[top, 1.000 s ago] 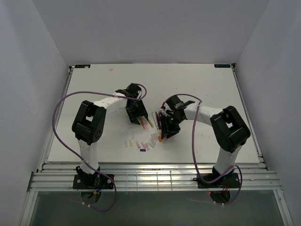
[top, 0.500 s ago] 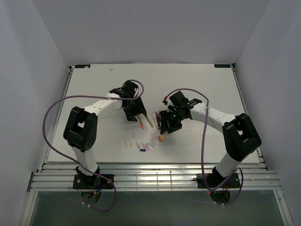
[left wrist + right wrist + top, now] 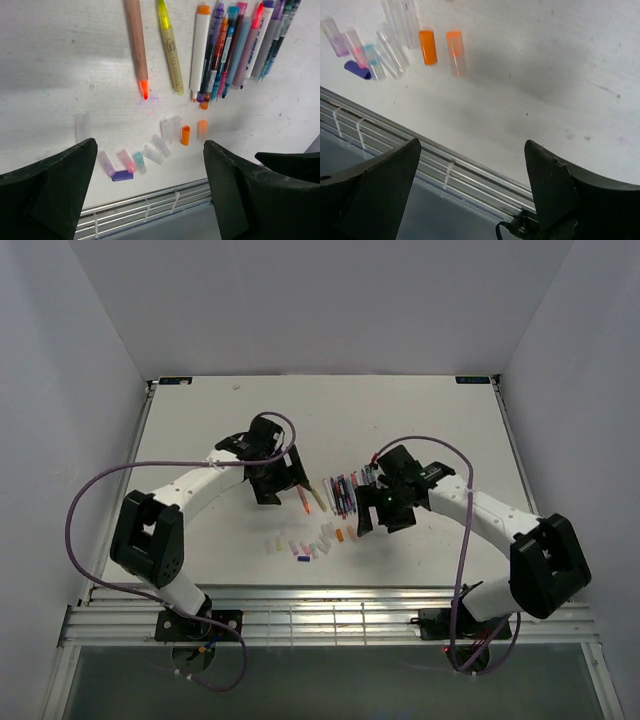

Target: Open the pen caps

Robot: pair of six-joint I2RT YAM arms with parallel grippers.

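Several pens (image 3: pixel 235 47) lie side by side on the white table, and they show in the top view as a row of pens (image 3: pixel 342 493). An uncapped orange-tipped pen (image 3: pixel 136 50) and a yellow pen (image 3: pixel 169 52) lie apart on their left. Several loose pen caps (image 3: pixel 150 152) are scattered below them, among them an orange cap (image 3: pixel 185 135), a pink cap (image 3: pixel 126 161) and a dark purple cap (image 3: pixel 122 175). My left gripper (image 3: pixel 150 200) hovers open above the caps (image 3: pixel 300 545), holding nothing. My right gripper (image 3: pixel 470 195) is open and bare too, to the right of the orange cap (image 3: pixel 427 47).
A slatted metal rail (image 3: pixel 320 615) runs along the table's front edge, close under both grippers. White walls enclose the table on three sides. Purple cables (image 3: pixel 85 510) loop off each arm.
Both grippers have opened wide. The left one has drawn back to the left of the pens. The right one has swung right and away from them, leaving pen and caps on the table.
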